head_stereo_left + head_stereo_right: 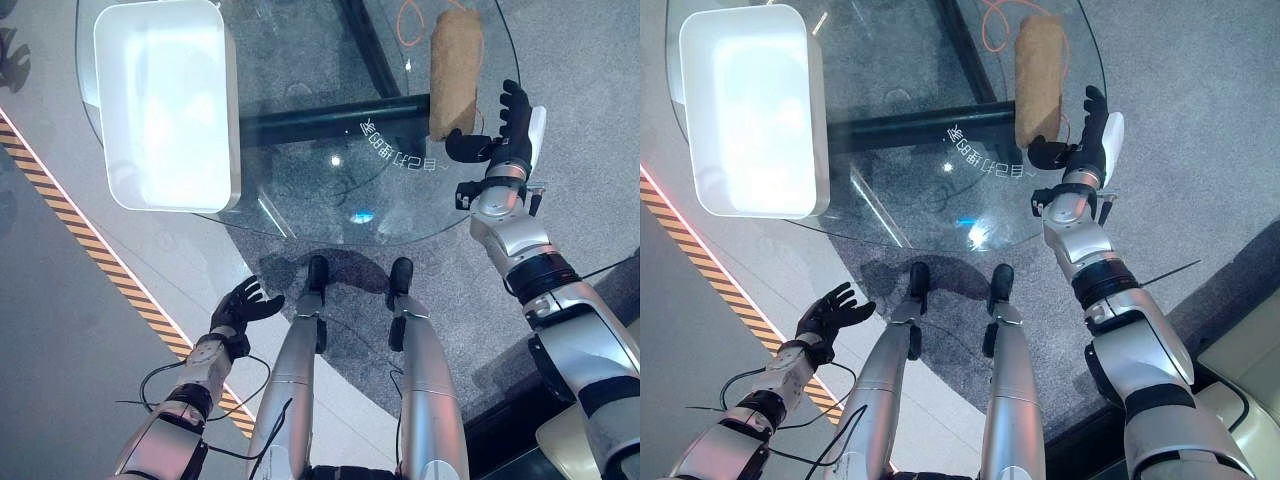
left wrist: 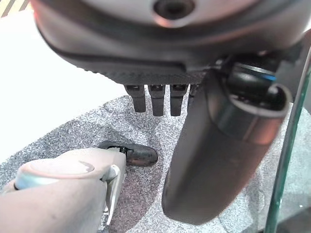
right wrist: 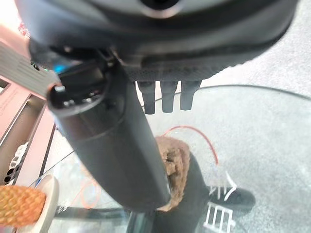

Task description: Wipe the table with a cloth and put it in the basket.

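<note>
The right hand (image 1: pixel 505 135) is hovering with fingers loosely spread, holding nothing, just beside the brown cloth's (image 1: pixel 455 70) near end, its long axis running away across the glass surface (image 1: pixel 330 150).

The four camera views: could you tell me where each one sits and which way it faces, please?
Left eye view: head, looking down at the glass table; both arms show.
Right eye view: the same, shifted sideways; both share the basket and brown cloth.
Left wrist view: along the left hand, at the floor.
Right wrist view: along the right hand, at the cloth.
</note>
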Motion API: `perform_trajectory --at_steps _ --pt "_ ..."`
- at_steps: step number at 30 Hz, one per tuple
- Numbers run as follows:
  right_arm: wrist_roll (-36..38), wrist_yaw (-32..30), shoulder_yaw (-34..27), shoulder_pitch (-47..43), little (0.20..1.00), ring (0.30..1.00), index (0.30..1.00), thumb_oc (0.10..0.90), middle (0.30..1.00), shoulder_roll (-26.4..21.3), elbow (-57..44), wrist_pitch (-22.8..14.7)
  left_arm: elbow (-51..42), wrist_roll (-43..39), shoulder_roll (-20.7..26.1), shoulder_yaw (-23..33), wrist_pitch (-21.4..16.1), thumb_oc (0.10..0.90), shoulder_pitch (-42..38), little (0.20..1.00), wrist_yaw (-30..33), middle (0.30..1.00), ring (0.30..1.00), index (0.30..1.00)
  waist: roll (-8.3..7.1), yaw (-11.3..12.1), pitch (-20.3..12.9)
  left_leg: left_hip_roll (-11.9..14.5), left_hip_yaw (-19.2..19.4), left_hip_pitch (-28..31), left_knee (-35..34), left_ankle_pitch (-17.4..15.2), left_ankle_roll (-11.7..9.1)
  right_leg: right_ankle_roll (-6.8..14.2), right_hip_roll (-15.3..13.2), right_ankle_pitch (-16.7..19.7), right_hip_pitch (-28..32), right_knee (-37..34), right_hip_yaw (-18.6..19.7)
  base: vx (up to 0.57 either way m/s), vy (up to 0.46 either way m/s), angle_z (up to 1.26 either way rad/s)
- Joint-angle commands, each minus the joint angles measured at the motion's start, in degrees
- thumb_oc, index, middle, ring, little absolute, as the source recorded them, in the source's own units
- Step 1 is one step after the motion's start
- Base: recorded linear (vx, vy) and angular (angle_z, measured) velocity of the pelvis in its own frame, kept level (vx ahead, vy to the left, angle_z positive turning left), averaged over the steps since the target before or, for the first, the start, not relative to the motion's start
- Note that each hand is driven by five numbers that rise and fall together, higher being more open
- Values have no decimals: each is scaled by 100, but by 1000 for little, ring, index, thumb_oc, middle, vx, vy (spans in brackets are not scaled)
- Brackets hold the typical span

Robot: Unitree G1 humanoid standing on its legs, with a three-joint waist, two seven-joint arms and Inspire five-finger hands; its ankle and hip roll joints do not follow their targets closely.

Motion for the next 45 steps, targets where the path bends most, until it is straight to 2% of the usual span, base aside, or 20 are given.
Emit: perform_trajectory --at_steps 1,10,21,27,31,38,45 --pt "-342 -364 124 -652 900 900 900 800 900 -206 -751 -171 -156 -30 -129 34 -183 800 523 900 166 900 900 900 293 23 -121 -262 127 122 59 -211 74 -92 99 -163 266 -248 -518 0 0 0" --pt "-219 -409 220 -777 900 900 900 800 900 -152 -551 -10 -224 -40 -193 -23 -189 800 578 900 201 900 900 900 344 67 -121 -258 147 133 55 -200 82 -101 86 -174 250 -207 -534 3 2 1" --pt "-406 -427 484 -951 900 900 900 800 900 -203 -40 513 -216 -39 -209 -106 -156 800 556 900 196 900 900 900 379 94 -121 -258 160 110 71 -203 81 -89 67 -153 203 -183 -551 0 0 0" --pt "-526 -360 693 -1169 900 900 900 800 900 -214 344 625 -224 -87 -223 -199 -153 800 561 900 183 900 900 900 445 138 -121 -271 153 104 94 -215 77 -91 45 -172 176 -134 -564 5 3 0" --pt "-529 -303 803 -1291 900 900 900 800 900 -190 563 649 -235 -105 -237 -245 -131 800 555 900 180 900 900 900 497 179 -121 -281 146 63 120 -212 80 -93 27 -192 123 -74 -584 8 1 0" --pt "-367 -194 827 -1367 900 900 900 800 900 -106 729 481 -262 -91 -241 -339 -113 800 598 900 162 900 900 900 554 239 -121 -315 118 45 127 -198 84 -101 25 -215 87 -7 -617 23 -8 4" --pt "-450 -118 857 -1463 900 900 900 800 900 -68 903 551 -303 -109 -255 -358 -88 800 569 900 158 900 900 900 603 271 -121 -334 114 34 119 -178 97 -112 26 -238 58 27 -631 8 1 3"
